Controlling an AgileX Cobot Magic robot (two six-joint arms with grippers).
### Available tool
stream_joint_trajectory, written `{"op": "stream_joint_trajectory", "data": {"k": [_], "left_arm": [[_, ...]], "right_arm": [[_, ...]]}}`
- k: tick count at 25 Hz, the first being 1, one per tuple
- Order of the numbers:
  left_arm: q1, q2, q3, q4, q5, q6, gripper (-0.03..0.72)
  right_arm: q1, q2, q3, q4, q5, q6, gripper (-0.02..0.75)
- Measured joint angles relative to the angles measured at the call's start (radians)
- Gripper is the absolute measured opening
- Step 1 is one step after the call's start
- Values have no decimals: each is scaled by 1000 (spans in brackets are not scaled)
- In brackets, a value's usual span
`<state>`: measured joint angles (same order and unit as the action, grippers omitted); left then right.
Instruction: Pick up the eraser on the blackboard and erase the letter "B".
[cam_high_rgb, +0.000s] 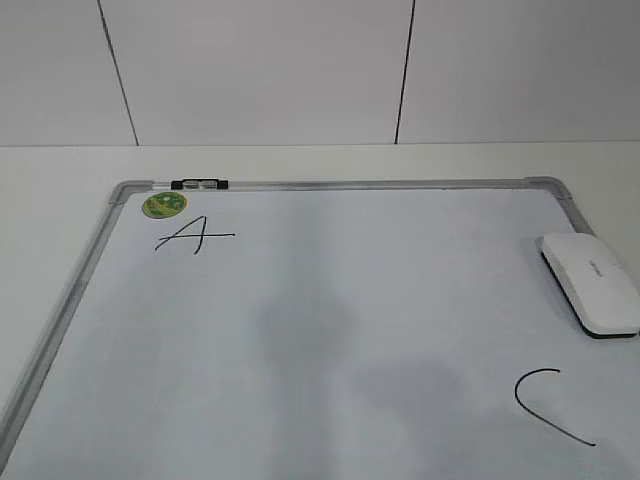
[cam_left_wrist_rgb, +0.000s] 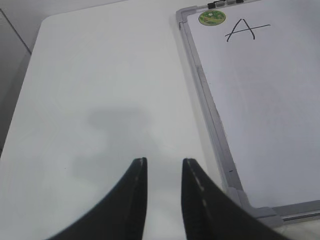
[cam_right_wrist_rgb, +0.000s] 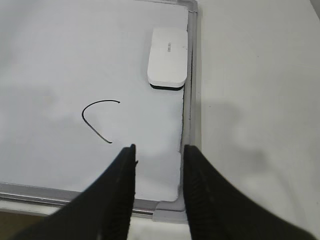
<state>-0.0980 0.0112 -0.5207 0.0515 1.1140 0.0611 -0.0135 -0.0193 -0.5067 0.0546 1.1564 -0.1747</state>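
Note:
The white eraser (cam_high_rgb: 592, 283) lies flat on the whiteboard (cam_high_rgb: 350, 184) against its right frame; it also shows in the right wrist view (cam_right_wrist_rgb: 168, 57). No letter "B" shows in any view; the board's middle is bare. My right gripper (cam_right_wrist_rgb: 159, 147) is open and empty above the board's near right corner (cam_right_wrist_rgb: 189, 100), well short of the eraser. My left gripper (cam_left_wrist_rgb: 164, 161) is open and empty over the white table, left of the board's frame (cam_left_wrist_rgb: 210, 110). Neither gripper shows in the exterior view.
A black "A" (cam_high_rgb: 193, 237) is at the board's far left, a black "C" (cam_high_rgb: 548, 405) at its near right. A round green sticker (cam_high_rgb: 164, 205) and a small clip (cam_high_rgb: 199, 184) sit at the far left corner. White wall panels stand behind the table.

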Motion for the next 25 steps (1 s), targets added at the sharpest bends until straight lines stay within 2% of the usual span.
{"op": "stream_joint_trajectory", "data": {"k": [7, 12, 25], "left_arm": [[42, 0, 0, -19, 0, 0, 172], [74, 0, 0, -89, 0, 0, 172], [75, 0, 0, -106, 0, 0, 172]], "right_arm": [[0, 0, 2, 9, -2, 2, 285], [0, 0, 2, 16, -2, 2, 285], [0, 0, 2, 18, -4, 2, 285]]}}
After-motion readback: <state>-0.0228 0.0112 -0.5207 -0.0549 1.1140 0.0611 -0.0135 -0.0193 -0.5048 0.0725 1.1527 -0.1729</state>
